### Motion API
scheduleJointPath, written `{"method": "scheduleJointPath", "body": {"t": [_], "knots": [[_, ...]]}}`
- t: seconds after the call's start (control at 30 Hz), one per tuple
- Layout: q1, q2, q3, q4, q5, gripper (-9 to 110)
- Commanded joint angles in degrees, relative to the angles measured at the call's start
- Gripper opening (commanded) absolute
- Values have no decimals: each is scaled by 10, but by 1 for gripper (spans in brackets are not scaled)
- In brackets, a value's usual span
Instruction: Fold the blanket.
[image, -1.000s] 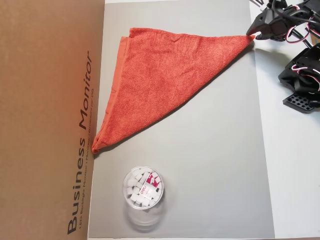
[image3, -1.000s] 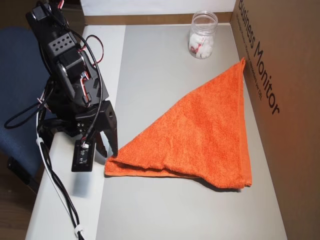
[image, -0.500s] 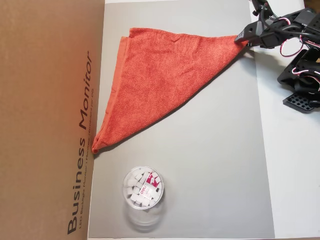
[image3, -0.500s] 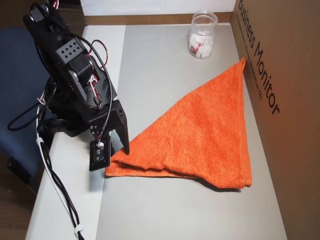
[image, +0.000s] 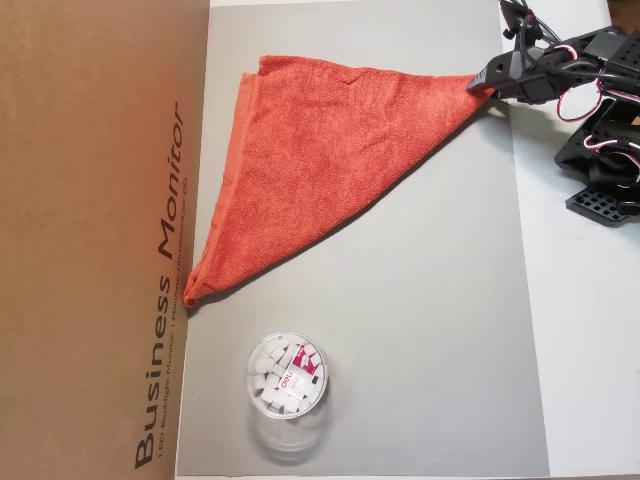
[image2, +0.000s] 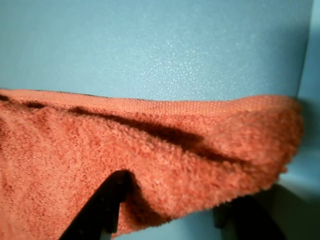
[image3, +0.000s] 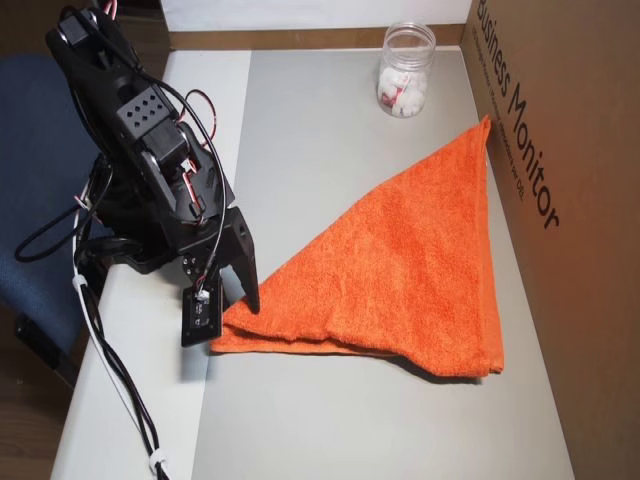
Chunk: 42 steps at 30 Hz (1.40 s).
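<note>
Covering blanket (image: 330, 165) corner: jaws

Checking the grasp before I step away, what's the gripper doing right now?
Gripper: open, its fingers straddling the blanket corner, not yet clamped.

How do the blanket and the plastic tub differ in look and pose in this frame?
The blanket is orange-red terry cloth, lying flat as a folded triangle; the plastic tub is clear, round and upright, with white pieces inside. The blanket is much larger than the tub. The hand is at one blanket corner, while the tub stands untouched, apart from it. Both rest on the grey mat beside the cardboard box.
</note>
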<state>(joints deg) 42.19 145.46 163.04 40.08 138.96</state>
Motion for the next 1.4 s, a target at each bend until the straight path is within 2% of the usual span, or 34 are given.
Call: {"method": "scheduleJointPath", "body": {"t": [0.0,0.17,0.47,0.83,0.93,1.07,1.37], "knots": [[6,0,1,-8,4,13],[3,0,2,-11,4,11],[4,-78,-7,-112,2,11],[6,-127,-18,-118,-4,10],[6,-121,-25,-106,-21,4],[16,-116,-31,-75,-98,0],[51,-116,-98,31,-190,0]]}}
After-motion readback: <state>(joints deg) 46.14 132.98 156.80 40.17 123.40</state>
